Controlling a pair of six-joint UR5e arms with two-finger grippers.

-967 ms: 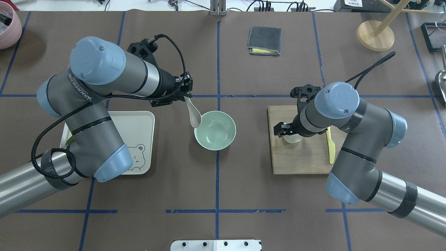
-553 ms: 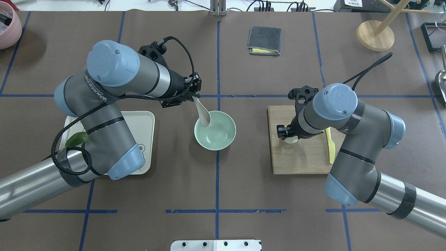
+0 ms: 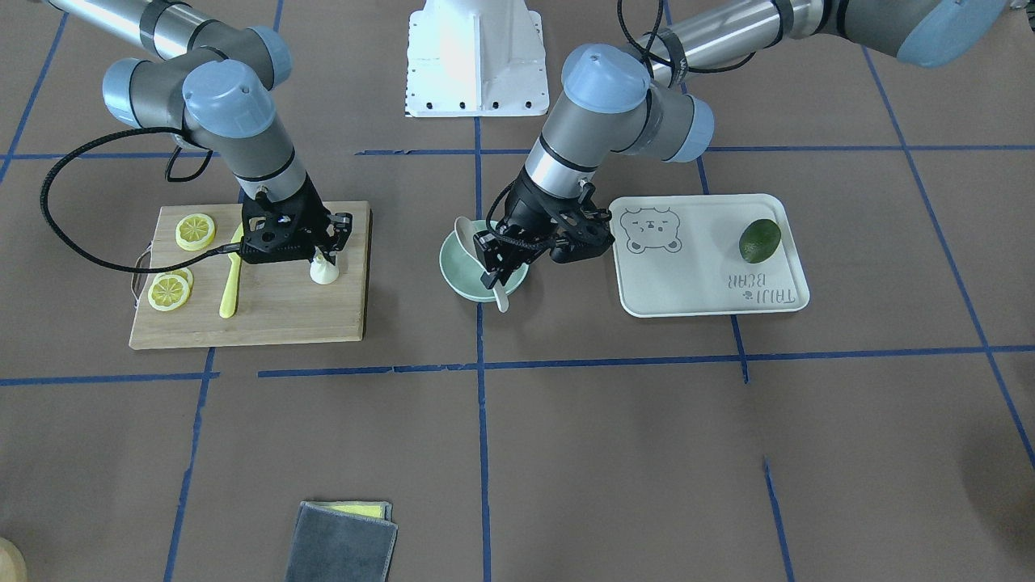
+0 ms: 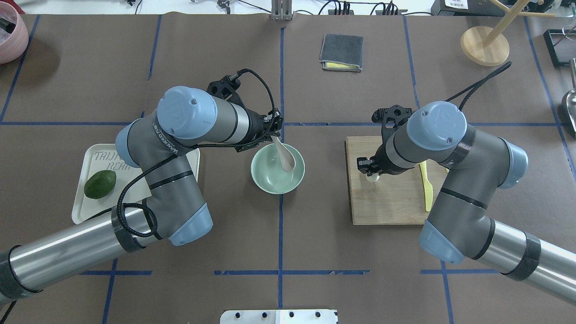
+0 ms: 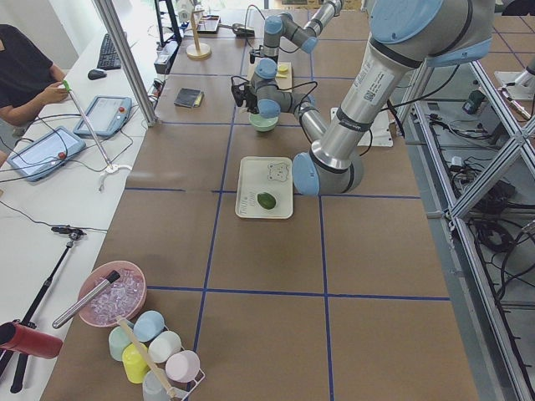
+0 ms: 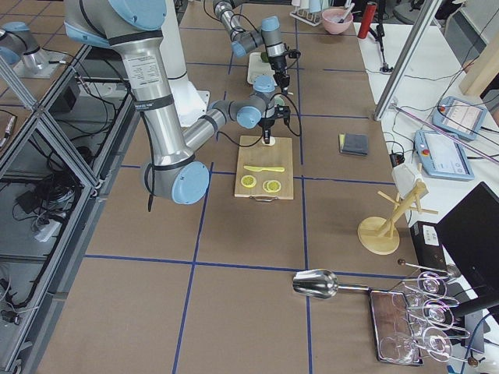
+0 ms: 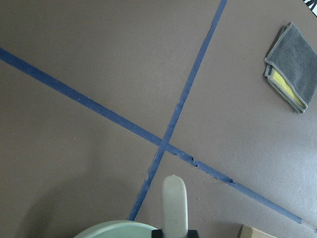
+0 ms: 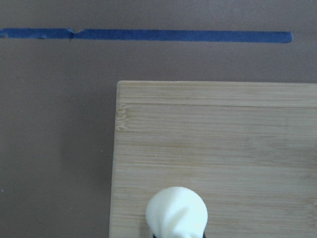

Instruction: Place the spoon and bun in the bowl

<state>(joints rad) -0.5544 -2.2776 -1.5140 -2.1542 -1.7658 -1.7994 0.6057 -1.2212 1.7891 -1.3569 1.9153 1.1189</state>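
While left tool [image 4: 273, 134] clamps spoon [image 4: 286, 158] over bowl [image 4: 263, 182], right tool [image 3: 323, 257] pinches bun [image 3: 325, 273] on board [image 3: 275, 315] toward table's right edge.

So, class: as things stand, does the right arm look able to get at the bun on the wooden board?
Yes, seemingly: the right gripper is down on the bun and appears to pinch its top. The yellow knife and lemon slices lie clear of it on the wooden board.

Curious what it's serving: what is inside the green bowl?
Nothing shows in it yet, the left gripper still holds the spoon above it; the scoop hides part of the bowl.
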